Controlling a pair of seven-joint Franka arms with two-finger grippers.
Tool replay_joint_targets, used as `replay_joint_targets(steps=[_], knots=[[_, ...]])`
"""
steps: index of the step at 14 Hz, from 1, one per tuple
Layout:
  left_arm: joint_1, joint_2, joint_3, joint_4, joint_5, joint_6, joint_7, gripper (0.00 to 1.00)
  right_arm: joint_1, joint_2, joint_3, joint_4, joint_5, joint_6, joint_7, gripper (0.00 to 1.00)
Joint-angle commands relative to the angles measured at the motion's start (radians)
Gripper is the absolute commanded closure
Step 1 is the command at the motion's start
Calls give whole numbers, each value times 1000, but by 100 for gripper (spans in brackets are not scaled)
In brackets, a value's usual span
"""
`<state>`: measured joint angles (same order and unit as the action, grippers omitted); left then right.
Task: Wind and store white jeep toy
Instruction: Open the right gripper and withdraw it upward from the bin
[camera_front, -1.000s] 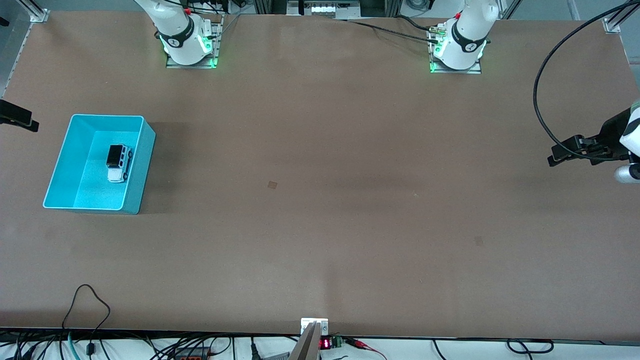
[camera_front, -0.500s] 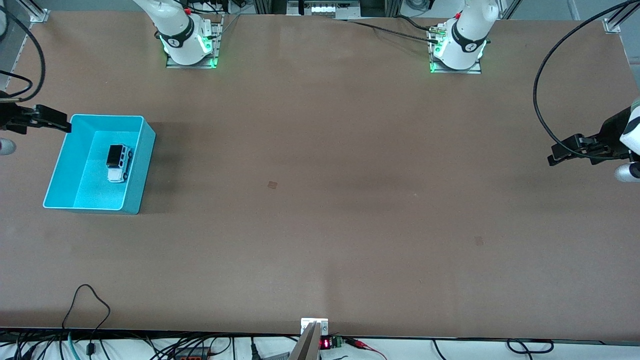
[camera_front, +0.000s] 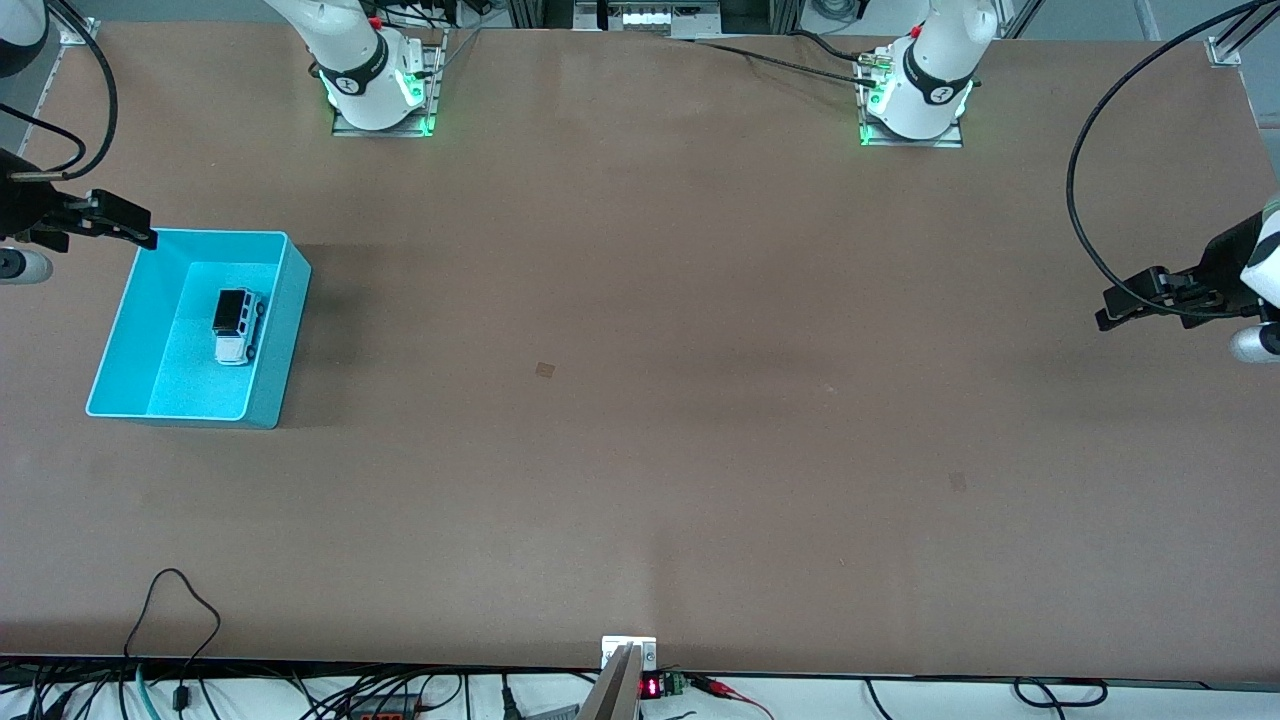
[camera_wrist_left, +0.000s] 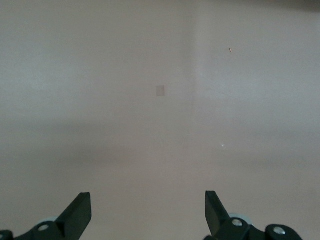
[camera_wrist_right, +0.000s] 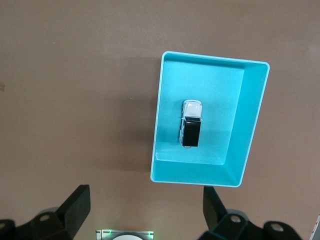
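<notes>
The white jeep toy (camera_front: 237, 327) sits inside the teal bin (camera_front: 283, 330), so storing looks done. The right gripper (camera_wrist_right: 145, 210) hangs spread wide and empty above the bin's edge, jeep below it. The left gripper (camera_wrist_left: 148, 215) waits, also wide, over bare table (camera_front: 640, 400).
</notes>
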<state>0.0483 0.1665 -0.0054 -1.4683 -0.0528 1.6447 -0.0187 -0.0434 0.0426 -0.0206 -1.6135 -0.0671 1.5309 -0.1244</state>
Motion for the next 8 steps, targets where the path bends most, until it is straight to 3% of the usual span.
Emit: replay_joint_targets(steps=[1, 8], knots=[[2, -30, -4, -32, -10, 1, -1, 0, 17, -18, -13, -17, 9, 15, 3, 0], [1, -32, -5, -32, -9, 0, -1, 0, 17, -13, -13, -14, 10, 8, 3, 0]])
